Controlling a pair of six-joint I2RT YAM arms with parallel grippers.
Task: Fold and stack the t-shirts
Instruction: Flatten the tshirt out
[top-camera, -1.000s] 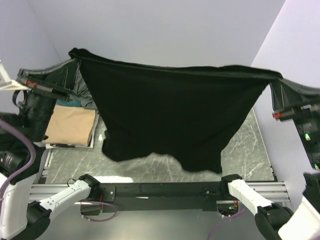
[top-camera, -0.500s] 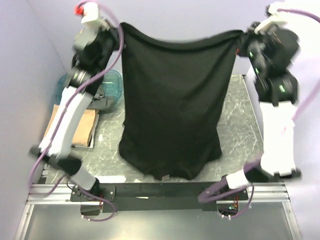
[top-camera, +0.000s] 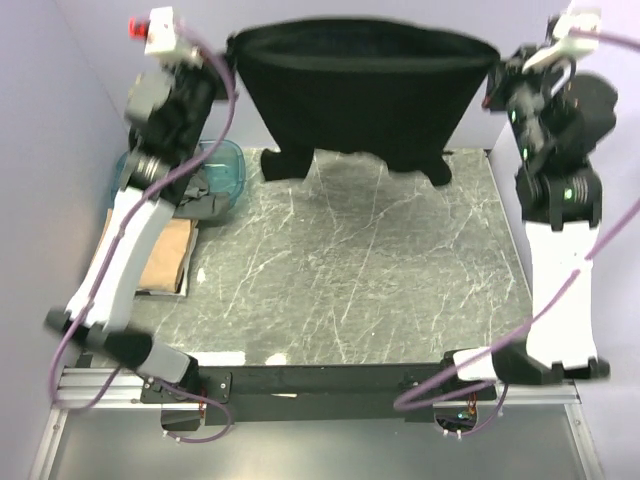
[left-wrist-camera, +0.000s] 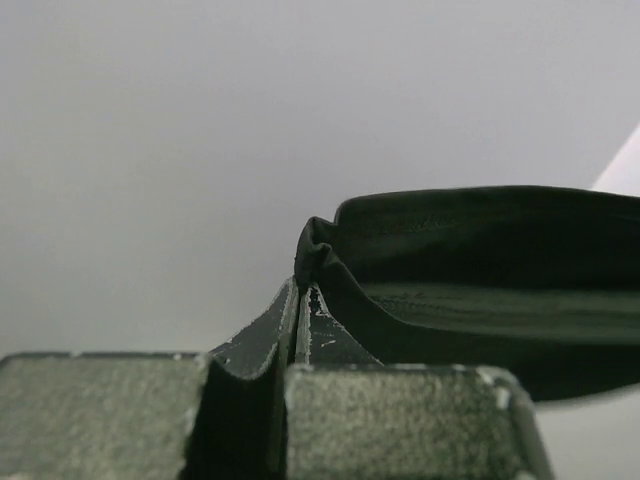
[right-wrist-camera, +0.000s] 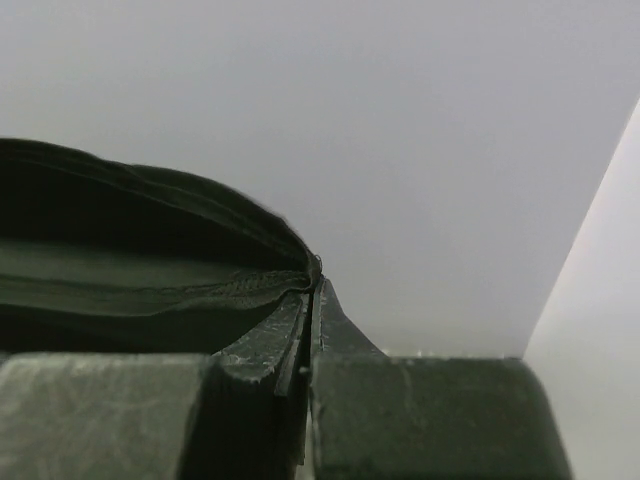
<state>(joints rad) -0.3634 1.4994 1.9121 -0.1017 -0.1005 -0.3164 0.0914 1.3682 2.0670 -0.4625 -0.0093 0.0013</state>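
A black t-shirt (top-camera: 365, 90) hangs stretched in the air over the far edge of the table, pinched at its two upper corners. My left gripper (top-camera: 232, 48) is shut on its left corner, and in the left wrist view the black t-shirt (left-wrist-camera: 480, 270) bunches at the tips of that gripper (left-wrist-camera: 300, 292). My right gripper (top-camera: 490, 78) is shut on the other corner; the right wrist view shows the black t-shirt (right-wrist-camera: 140, 270) running left from that gripper (right-wrist-camera: 313, 290). A tan t-shirt (top-camera: 165, 255) lies folded at the table's left edge.
A translucent teal tub (top-camera: 228, 165) stands at the far left with something dark (top-camera: 205, 195) in it. The marbled table (top-camera: 360, 280) lies below the hanging shirt. Both arms rise tall along the left and right sides, and purple walls close in on three sides.
Both arms have carried the black t-shirt away from the near side. It hung over the table's middle half a second ago and now hangs at the far edge.
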